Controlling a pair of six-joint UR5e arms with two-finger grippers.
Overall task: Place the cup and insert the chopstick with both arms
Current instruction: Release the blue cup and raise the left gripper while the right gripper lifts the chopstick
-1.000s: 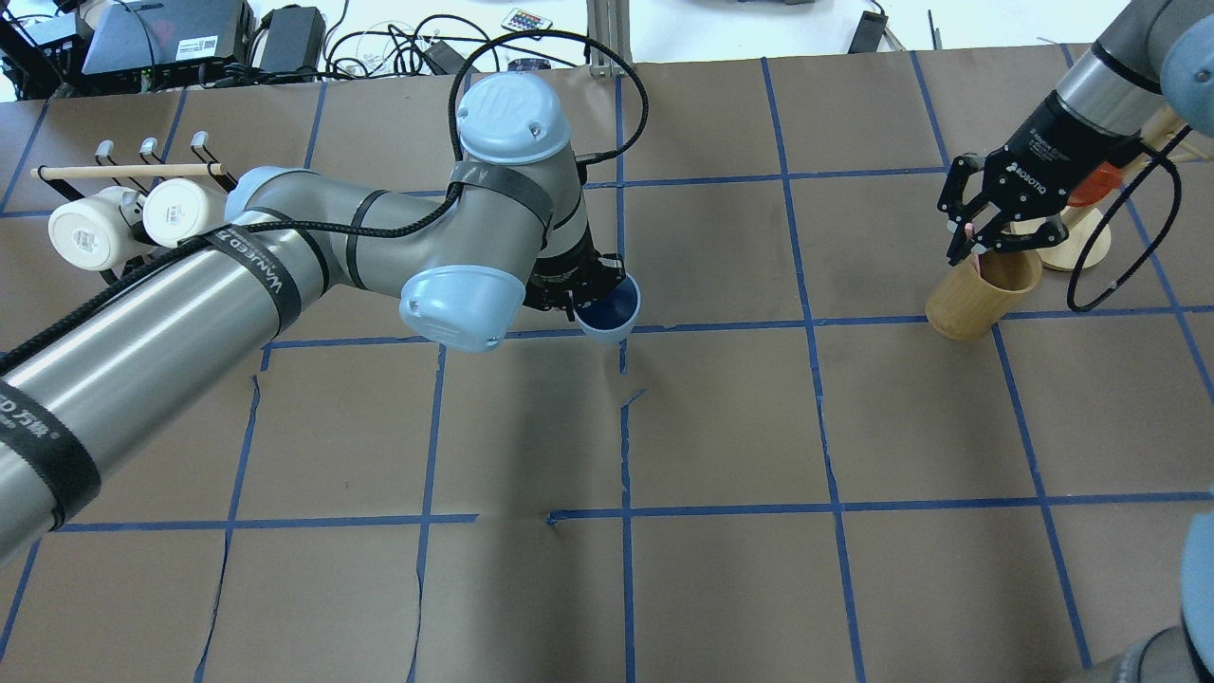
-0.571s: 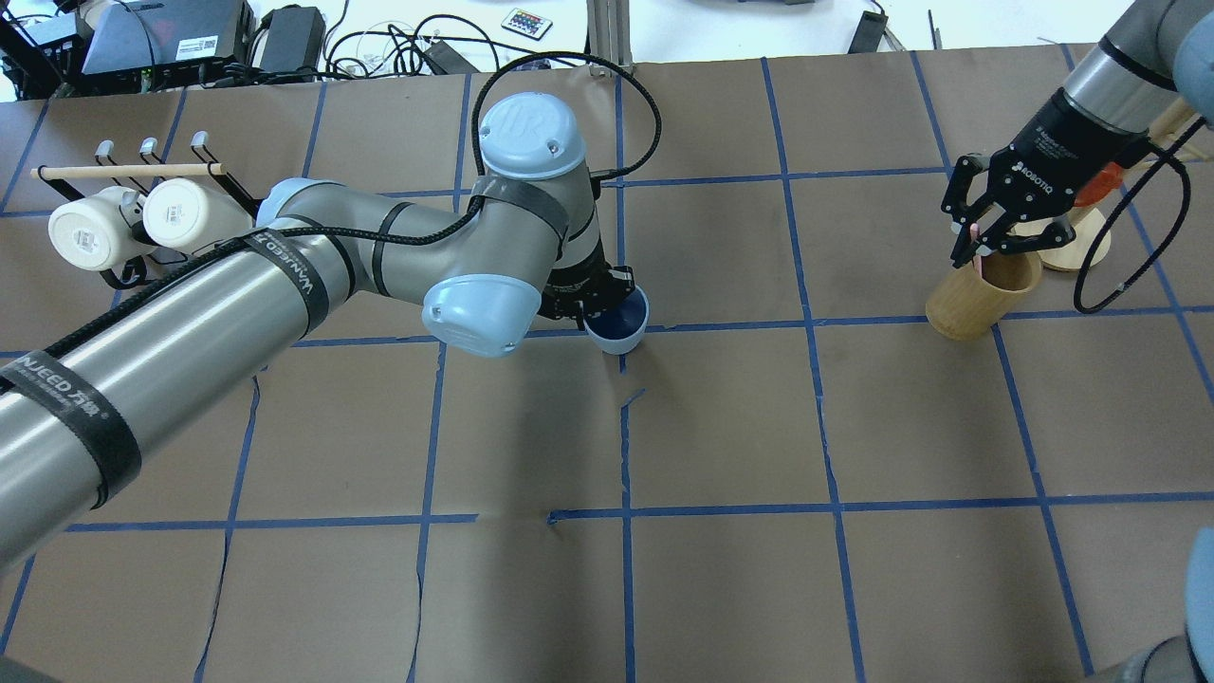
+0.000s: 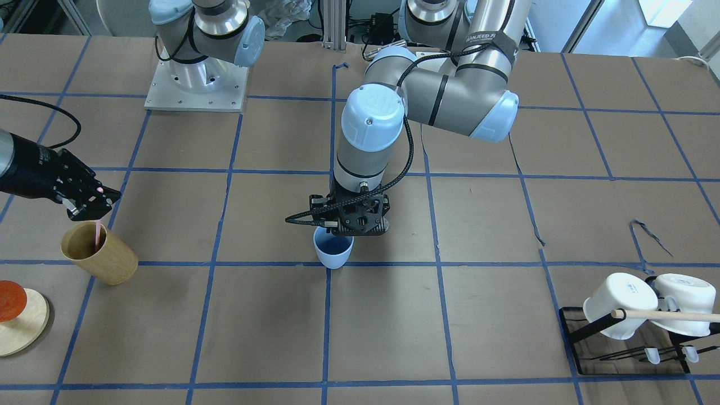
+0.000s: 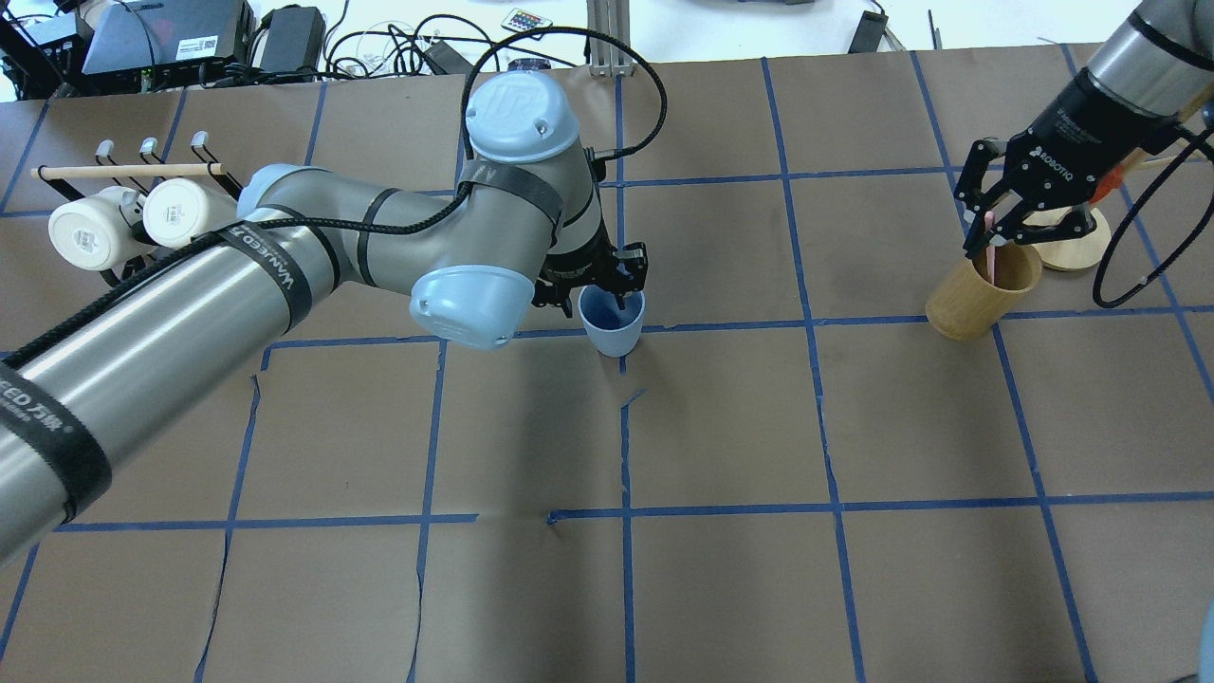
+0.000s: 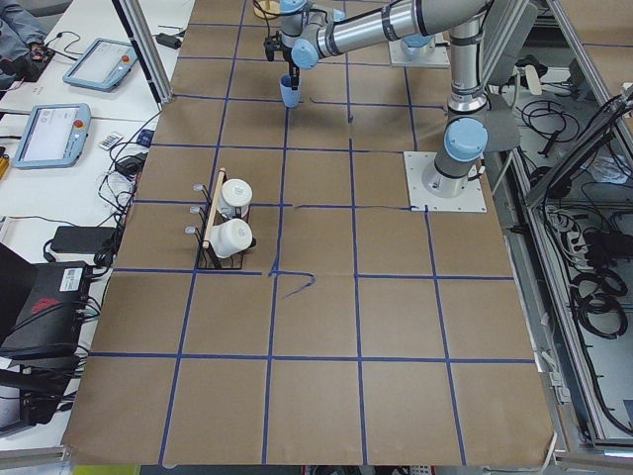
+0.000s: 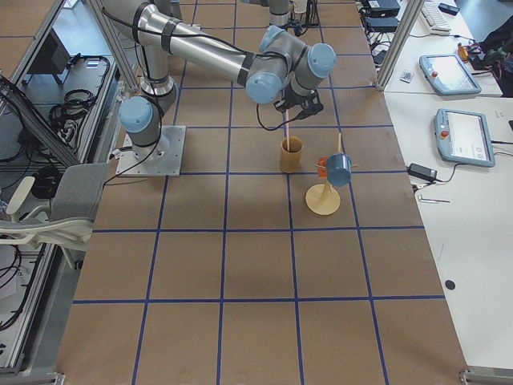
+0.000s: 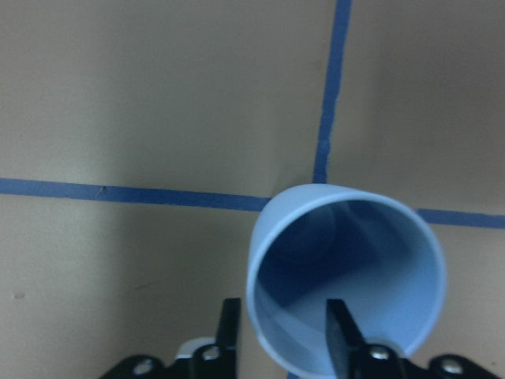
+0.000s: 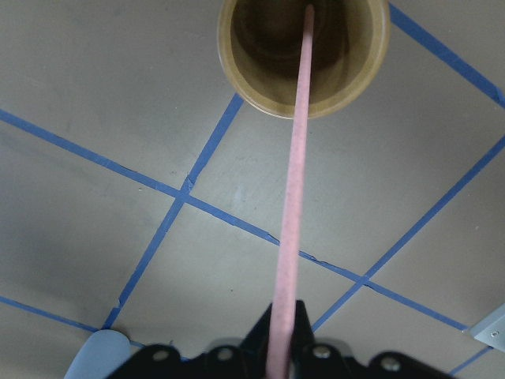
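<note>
The light blue cup (image 4: 612,327) stands upright on a tape crossing near the table's middle; it also shows in the front view (image 3: 333,252) and the left wrist view (image 7: 347,284). My left gripper (image 4: 599,296) hangs over its rim, one finger inside and one outside, open with a gap to the wall (image 7: 280,316). My right gripper (image 4: 988,228) is shut on the pink chopstick (image 8: 296,158), whose lower end is inside the tan wooden cup (image 4: 967,294). The chopstick also shows in the front view (image 3: 98,232).
A black rack with two white mugs (image 4: 123,223) and a wooden dowel (image 4: 123,172) stands at the robot's far left. A round wooden stand (image 4: 1076,237) sits just beyond the wooden cup. Brown paper with blue tape lines covers the table.
The blue cup went from tilted in my left gripper to upright on the table, and the fingers have parted. My right gripper rose a little with the chopstick.
</note>
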